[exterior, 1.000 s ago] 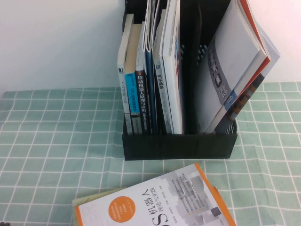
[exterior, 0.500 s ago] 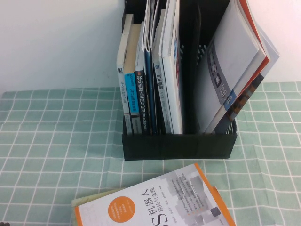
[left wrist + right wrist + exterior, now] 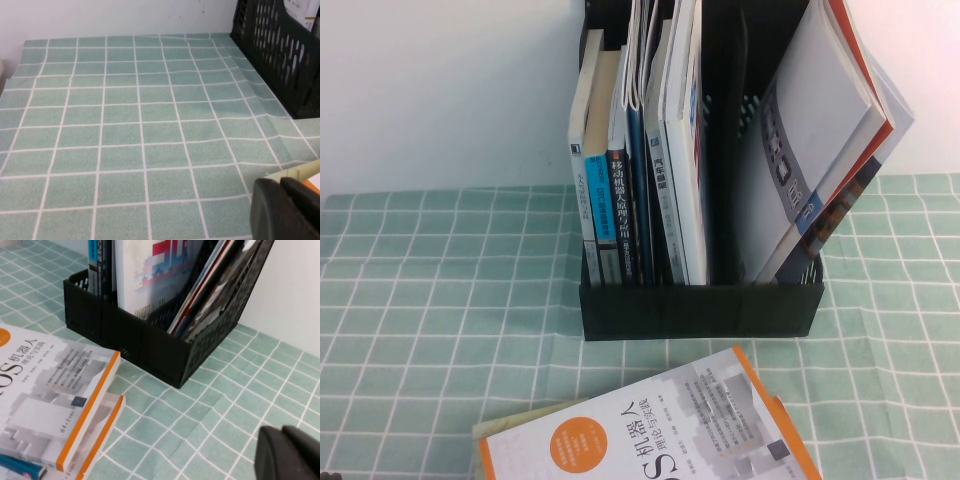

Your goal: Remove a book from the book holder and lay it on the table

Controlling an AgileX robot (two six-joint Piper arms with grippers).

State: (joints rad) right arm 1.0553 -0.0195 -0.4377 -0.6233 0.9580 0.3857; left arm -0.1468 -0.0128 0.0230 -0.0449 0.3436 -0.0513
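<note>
The book [image 3: 660,430], white with an orange border and orange circle, lies flat on the green grid table [image 3: 440,300] just in front of the black book holder [image 3: 700,310]. In the right wrist view the book [image 3: 45,390] rests on top of other flat books, near the book holder [image 3: 145,345]. My right gripper [image 3: 285,450] hovers shut and empty over bare cloth to the book's right. My left gripper [image 3: 282,200] is shut and empty, well above the cloth at the book's left corner [image 3: 312,182]. Neither gripper shows in the high view.
Several upright books [image 3: 630,180] fill the holder's left slots. A grey red-edged magazine [image 3: 820,140] leans in its right slot. A pale yellow book [image 3: 520,420] sticks out under the white one. A white wall [image 3: 440,90] stands behind.
</note>
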